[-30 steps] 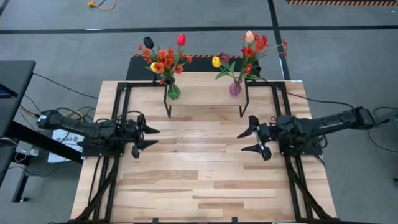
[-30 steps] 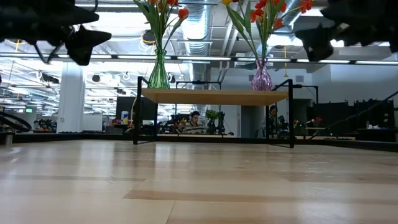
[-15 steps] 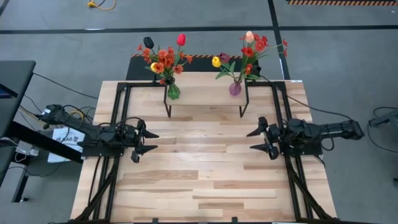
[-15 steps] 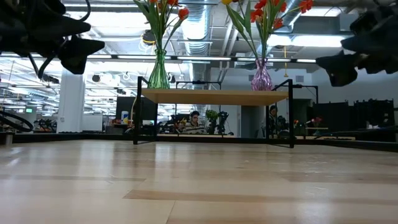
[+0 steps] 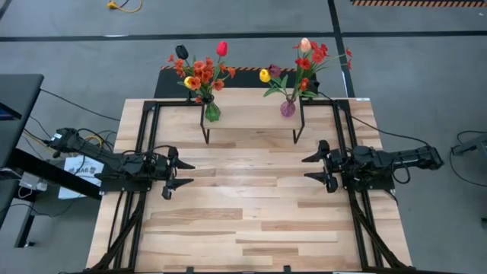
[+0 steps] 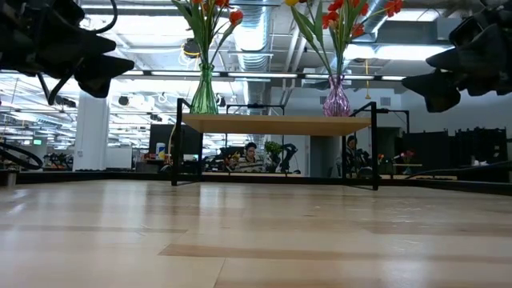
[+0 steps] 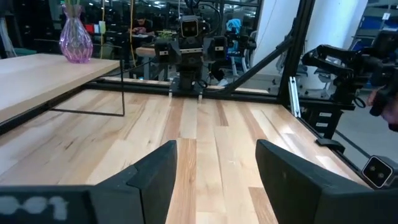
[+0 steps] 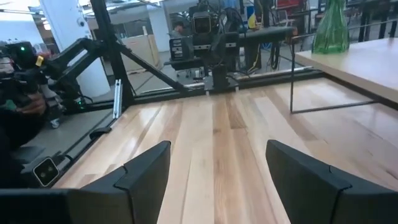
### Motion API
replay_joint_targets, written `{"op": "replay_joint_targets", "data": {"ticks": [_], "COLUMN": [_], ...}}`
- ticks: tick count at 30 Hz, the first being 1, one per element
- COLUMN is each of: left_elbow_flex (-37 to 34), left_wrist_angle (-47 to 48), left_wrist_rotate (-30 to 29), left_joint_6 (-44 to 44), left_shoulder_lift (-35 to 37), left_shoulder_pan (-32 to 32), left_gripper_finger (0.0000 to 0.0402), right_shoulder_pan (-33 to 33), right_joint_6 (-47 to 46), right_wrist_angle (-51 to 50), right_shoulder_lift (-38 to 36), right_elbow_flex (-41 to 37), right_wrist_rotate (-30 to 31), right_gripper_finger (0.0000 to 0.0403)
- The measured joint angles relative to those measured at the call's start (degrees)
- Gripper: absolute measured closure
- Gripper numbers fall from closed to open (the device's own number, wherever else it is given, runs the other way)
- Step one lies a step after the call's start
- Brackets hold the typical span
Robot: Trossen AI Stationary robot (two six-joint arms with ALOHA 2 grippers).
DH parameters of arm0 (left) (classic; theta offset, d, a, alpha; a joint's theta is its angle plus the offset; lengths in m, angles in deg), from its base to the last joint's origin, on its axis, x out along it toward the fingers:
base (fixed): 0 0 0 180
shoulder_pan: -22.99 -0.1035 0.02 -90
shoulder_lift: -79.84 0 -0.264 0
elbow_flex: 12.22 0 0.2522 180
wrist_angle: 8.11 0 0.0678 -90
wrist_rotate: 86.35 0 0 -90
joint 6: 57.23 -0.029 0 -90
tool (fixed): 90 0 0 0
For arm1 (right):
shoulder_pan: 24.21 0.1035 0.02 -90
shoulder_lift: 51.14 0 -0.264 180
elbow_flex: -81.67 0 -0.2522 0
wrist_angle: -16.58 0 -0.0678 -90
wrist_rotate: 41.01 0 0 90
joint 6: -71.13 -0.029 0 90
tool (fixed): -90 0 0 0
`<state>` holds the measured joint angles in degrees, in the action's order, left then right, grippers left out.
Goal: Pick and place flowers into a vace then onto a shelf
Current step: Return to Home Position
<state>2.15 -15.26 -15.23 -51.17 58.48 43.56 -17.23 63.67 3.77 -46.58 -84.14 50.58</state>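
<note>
Two bunches of flowers stand upright on the shelf (image 5: 251,116) at the table's far side. The left bunch (image 5: 202,68) has its stems in a green glass vase (image 5: 212,111). The right bunch (image 5: 300,65) stands in a pink vase (image 5: 288,108). My left gripper (image 5: 183,173) hovers open over the table's left side, pointing level toward the right. My right gripper (image 5: 312,168) hovers open over the right side, pointing toward the left. Nothing lies between either pair of fingers. The wrist views show the pink vase (image 7: 76,38) and the green vase (image 8: 330,28) on the shelf top.
The shelf stands on thin black legs (image 6: 178,144) with open space beneath it. Bare wood tabletop (image 5: 243,205) stretches between the two grippers and toward the near edge. Black frame rails (image 5: 144,122) run along both sides. People sit in the room beyond.
My right gripper has drawn back toward the table's right edge and sunk lower, its arm folding in. My left gripper has come down a little and stayed over the left side. Both stay open. The flowers and vases have not moved.
</note>
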Motion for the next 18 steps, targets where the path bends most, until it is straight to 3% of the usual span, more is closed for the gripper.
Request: {"op": "replay_joint_targets", "data": {"ticks": [10, 18], "left_elbow_flex": [-0.02, -0.04], "left_wrist_angle": [4.06, 16.21], "left_wrist_rotate": [0.07, 0.60], "left_joint_6": [0.60, 4.38], "left_shoulder_lift": [0.02, 0.00], "left_shoulder_pan": [-0.02, -0.04], "left_gripper_finger": [0.0193, 0.0193], "right_shoulder_pan": [0.01, 0.00], "right_joint_6": [-0.06, -0.08], "right_wrist_angle": [-0.02, -0.04], "right_shoulder_lift": [-0.02, -0.02], "right_elbow_flex": [-0.02, -0.04], "right_wrist_rotate": [-0.03, -0.05], "right_gripper_finger": [0.0145, 0.0145]}}
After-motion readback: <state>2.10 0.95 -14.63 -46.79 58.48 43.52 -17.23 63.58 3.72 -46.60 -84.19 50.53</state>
